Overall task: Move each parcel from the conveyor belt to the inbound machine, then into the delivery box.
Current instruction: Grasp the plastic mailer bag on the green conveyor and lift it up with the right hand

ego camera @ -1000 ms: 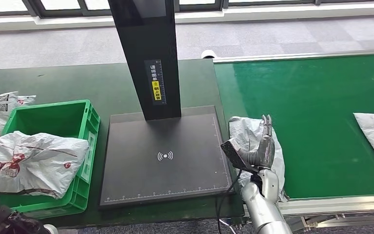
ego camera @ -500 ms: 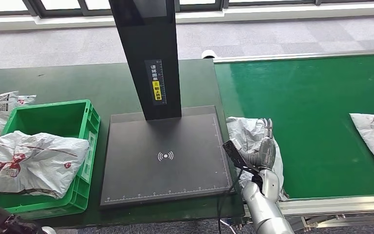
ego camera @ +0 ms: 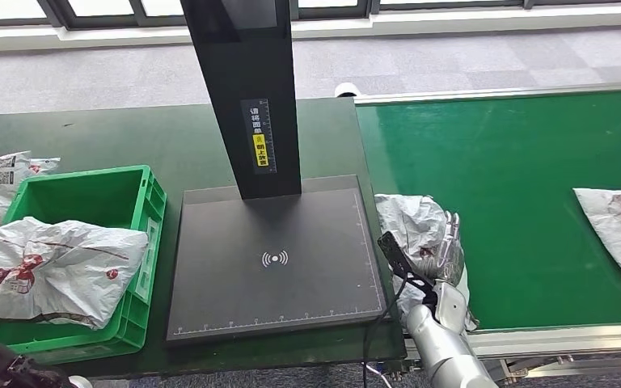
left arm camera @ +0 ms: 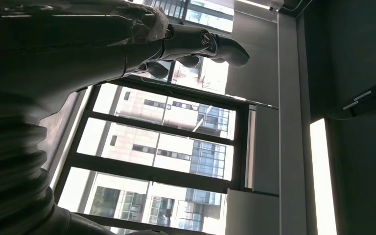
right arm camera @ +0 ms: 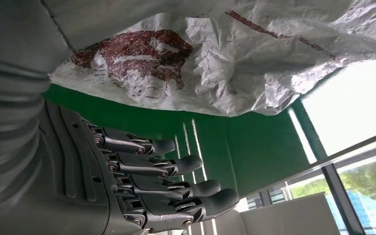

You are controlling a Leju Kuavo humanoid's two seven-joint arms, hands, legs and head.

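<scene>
A crumpled white parcel (ego camera: 410, 223) with red print lies at the left end of the green conveyor belt (ego camera: 525, 162), beside the inbound machine's black plate (ego camera: 275, 259). My right hand (ego camera: 443, 252) lies over the parcel's near part. In the right wrist view its fingers (right arm camera: 176, 186) are stretched out and apart above the belt, with the parcel (right arm camera: 215, 58) across from them and nothing gripped. A second parcel (ego camera: 618, 230) lies at the belt's right edge. My left hand (left arm camera: 196, 44) is raised toward windows and holds nothing.
The machine's black column (ego camera: 242, 97) rises behind the plate. A green crate (ego camera: 89, 198) stands at the left with a parcel (ego camera: 48, 267) draped over its near rim. Another parcel (ego camera: 0, 174) lies beyond the crate on the dark green table (ego camera: 129, 137).
My right hand has drawn back toward the belt's near edge and sunk onto the parcel. Both parcels on the belt have shifted slightly left.
</scene>
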